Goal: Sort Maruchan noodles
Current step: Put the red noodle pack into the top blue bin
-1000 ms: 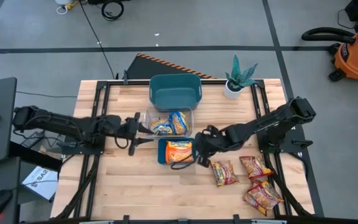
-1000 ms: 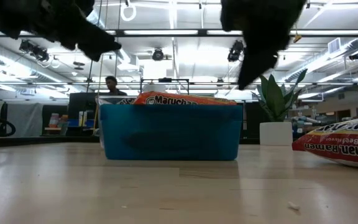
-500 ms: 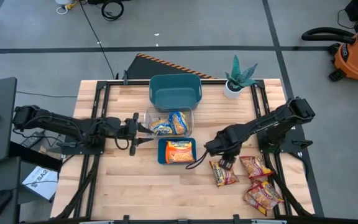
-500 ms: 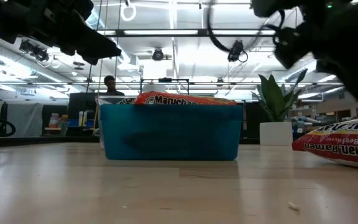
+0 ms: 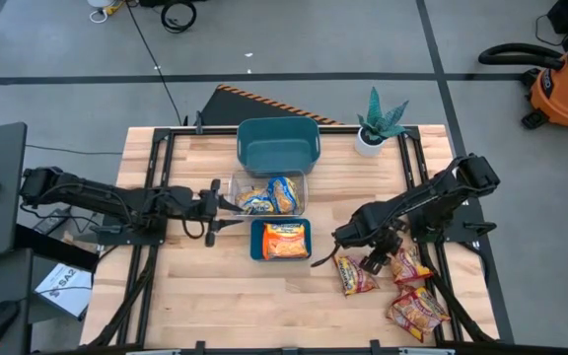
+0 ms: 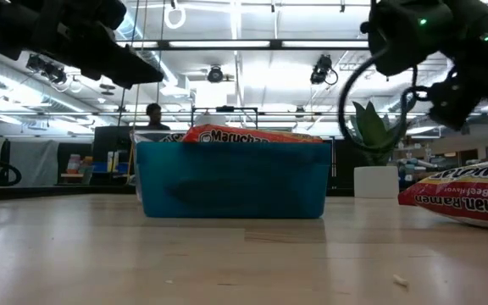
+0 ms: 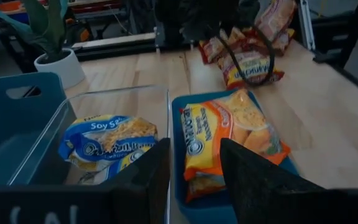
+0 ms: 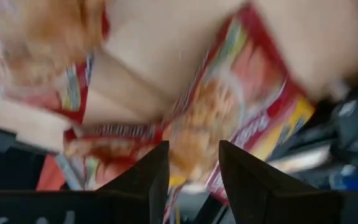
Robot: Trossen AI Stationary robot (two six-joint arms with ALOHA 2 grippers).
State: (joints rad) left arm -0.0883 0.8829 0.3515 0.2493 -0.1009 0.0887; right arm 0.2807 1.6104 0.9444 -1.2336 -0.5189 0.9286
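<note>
An orange Maruchan packet (image 5: 284,240) lies in the small teal bin (image 5: 255,241) and shows over that bin's rim in the low view (image 6: 252,134). Two yellow-and-blue packets (image 5: 269,195) lie in the clear bin (image 7: 129,99). Four dark red packets (image 5: 355,274) (image 5: 405,264) (image 5: 417,311) lie on the table's right near part. My right gripper (image 5: 375,258) hangs open above and between the first two; its wrist view looks down on them (image 8: 229,106). My left gripper (image 5: 215,209) waits open, left of the clear bin.
A large teal bin (image 5: 278,145) stands at the far middle with nothing in it. A potted plant (image 5: 377,123) stands at the far right. A black cable loop (image 5: 319,258) trails from the right arm beside the small bin. Bare wood (image 5: 195,286) lies at the near left.
My right gripper has swung from above the small teal bin toward the table's right, ending over the dark red packets, and has turned as it went. The orange packet has stayed in the bin. The left arm has kept still.
</note>
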